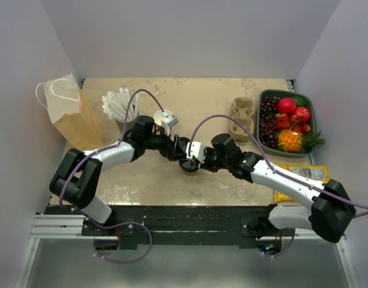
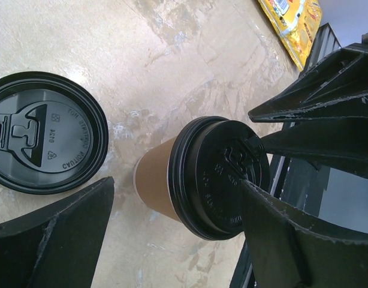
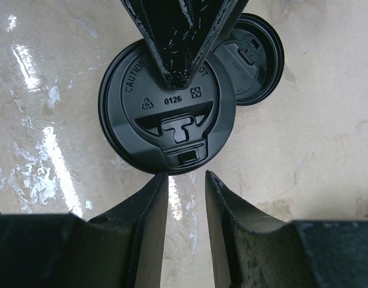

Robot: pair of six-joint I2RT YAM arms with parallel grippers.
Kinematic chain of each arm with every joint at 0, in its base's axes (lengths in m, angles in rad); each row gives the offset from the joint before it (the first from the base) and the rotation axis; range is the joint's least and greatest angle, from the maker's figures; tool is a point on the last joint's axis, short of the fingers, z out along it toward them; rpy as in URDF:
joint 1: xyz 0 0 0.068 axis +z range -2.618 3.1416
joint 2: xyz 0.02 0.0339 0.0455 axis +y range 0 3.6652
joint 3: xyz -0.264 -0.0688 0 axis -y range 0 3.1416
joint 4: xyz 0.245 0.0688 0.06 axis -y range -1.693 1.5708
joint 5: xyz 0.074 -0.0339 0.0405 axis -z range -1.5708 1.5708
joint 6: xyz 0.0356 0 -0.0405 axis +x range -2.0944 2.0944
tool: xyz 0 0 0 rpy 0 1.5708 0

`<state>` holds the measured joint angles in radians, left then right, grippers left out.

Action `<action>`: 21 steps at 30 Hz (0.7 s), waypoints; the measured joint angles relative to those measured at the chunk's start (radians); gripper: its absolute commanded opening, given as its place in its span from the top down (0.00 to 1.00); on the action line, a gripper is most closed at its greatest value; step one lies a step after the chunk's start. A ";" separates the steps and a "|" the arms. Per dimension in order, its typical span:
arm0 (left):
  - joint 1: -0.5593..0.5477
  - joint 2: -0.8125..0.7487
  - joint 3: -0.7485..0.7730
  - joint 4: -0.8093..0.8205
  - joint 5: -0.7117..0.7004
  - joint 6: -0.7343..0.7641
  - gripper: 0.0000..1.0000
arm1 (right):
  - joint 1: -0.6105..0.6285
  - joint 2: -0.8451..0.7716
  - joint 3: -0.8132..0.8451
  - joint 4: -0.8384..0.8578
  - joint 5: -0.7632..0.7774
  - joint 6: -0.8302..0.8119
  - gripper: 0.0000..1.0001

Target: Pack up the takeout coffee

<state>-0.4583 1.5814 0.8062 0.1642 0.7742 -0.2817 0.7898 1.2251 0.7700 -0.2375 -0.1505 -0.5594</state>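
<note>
Black lid (image 3: 172, 123) of takeout coffee (image 2: 155, 180) reads "CAUTION", "0126". Around it, left gripper (image 2: 177, 189) gapes wide — right gripper (image 3: 186, 176) slightly parted, empty.

The top camera looked steeply down from high behind the near edge, taking in the whole worktop (image 1: 196, 93) from afar. The left wrist camera sat close, viewing the takeout coffee (image 2: 196, 174) obliquely from the side at mid-frame, while the right wrist camera looked nearly straight down on it from just above. Both wrist views shared that cup and the loose black lid (image 2: 46, 132) lying beside it.
</note>
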 measured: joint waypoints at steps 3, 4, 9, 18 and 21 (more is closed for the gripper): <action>0.000 0.000 -0.001 -0.001 -0.011 0.000 0.12 | 0.000 0.004 0.003 0.008 0.000 0.000 0.66; 0.000 0.000 -0.001 -0.002 -0.017 0.000 0.12 | 0.000 0.007 0.004 0.012 0.000 0.000 0.66; 0.000 0.000 -0.002 -0.003 -0.043 0.000 0.12 | 0.000 0.014 0.005 0.021 0.001 0.000 0.65; 0.000 0.000 -0.031 0.009 -0.063 -0.026 0.12 | -0.013 0.010 0.018 -0.006 -0.003 0.027 0.62; 0.000 0.000 -0.042 0.025 -0.060 -0.047 0.13 | -0.028 -0.005 0.054 -0.046 -0.034 0.046 0.58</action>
<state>-0.4583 1.5814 0.7643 0.1894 0.7143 -0.3286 0.7620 1.2205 0.8238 -0.2832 -0.1844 -0.5137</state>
